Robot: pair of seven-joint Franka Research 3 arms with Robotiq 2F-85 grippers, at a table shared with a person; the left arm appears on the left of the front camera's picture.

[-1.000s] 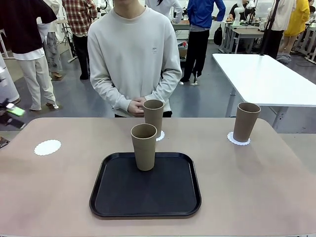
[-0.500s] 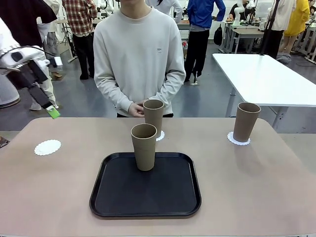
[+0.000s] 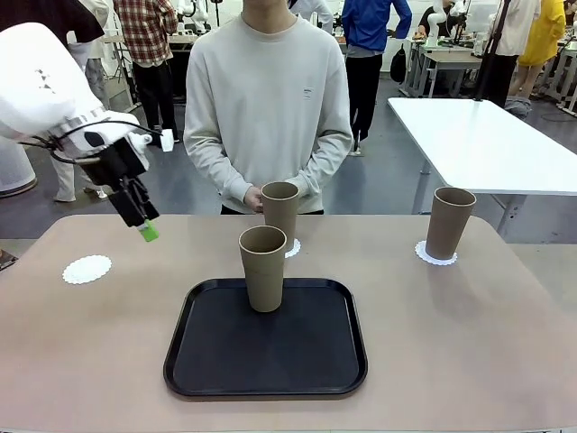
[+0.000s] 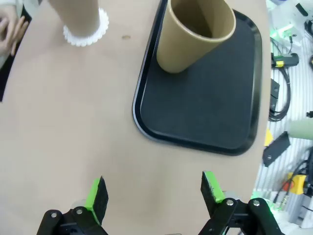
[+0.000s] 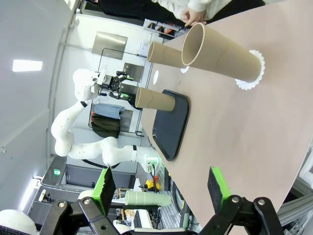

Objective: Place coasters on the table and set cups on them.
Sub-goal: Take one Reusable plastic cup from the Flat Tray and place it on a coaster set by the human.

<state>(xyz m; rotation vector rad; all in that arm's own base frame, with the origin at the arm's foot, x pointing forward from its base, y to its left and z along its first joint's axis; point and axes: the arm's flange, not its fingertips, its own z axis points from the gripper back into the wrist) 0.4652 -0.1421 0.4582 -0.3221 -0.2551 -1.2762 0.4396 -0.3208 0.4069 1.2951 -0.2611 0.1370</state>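
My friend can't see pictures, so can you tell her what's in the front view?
A tall tan paper cup stands on a black rounded-square tray on a beige table. Two more tan cups sit on white lacy coasters, and a third coaster lies bare at the left. The left gripper hangs above the table, and a person stands behind it.

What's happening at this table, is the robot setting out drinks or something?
Roughly, yes: cups go onto lacy paper coasters. Two cups already stand on coasters at the far side of the table. A third cup stands on the black tray, and one coaster on the robot's left lies bare. The left gripper hangs open and empty above the table, between the bare coaster and the tray. The right gripper is open too. The person stands across the table with hands clasped.
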